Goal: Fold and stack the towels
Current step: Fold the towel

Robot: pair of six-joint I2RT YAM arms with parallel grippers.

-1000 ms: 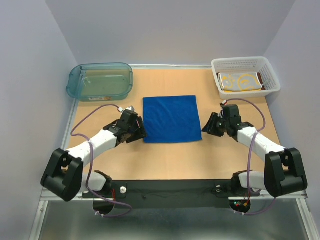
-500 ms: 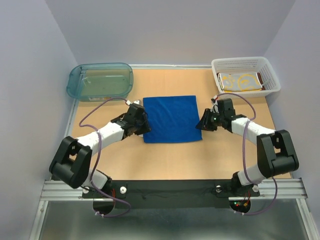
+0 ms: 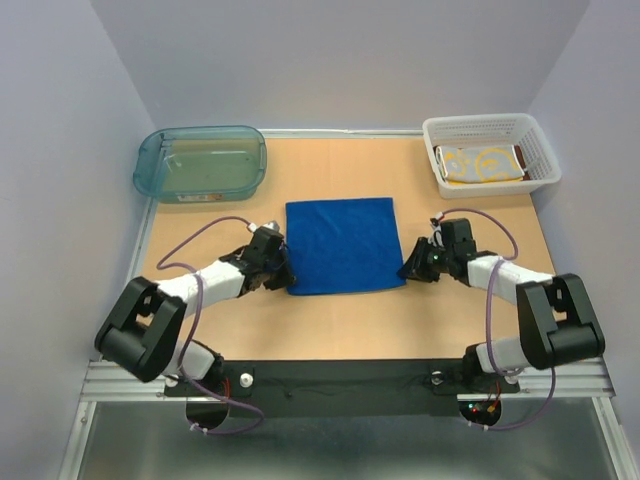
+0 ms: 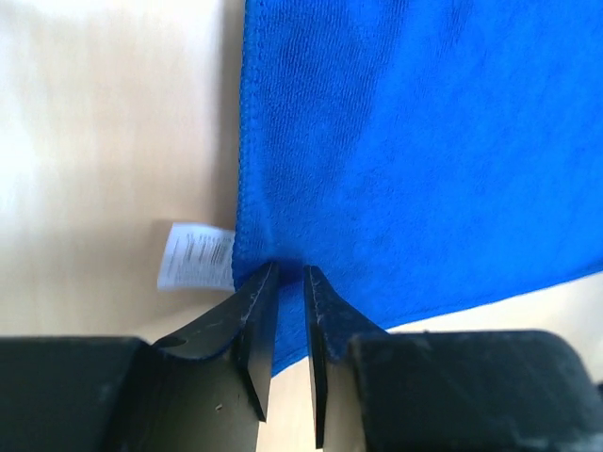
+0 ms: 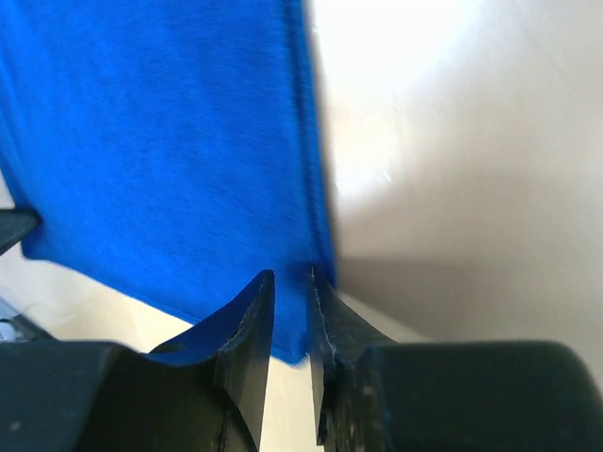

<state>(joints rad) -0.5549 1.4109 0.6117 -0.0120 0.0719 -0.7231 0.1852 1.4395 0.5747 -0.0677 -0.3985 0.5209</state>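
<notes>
Towel corners are deciding the coming fold: the blue towel (image 3: 340, 245) is lying flat on the bench (image 3: 340, 330), roughly square, with no clear long axis. The left end effector (image 3: 285, 282) is at the blue towel's near left corner. The right end effector (image 3: 406, 272) is at its near right corner. Both are at the hem with fingers almost together. The blue towel's free far edge is lying straight ahead of both, so neither arm is sitting nearer.
</notes>
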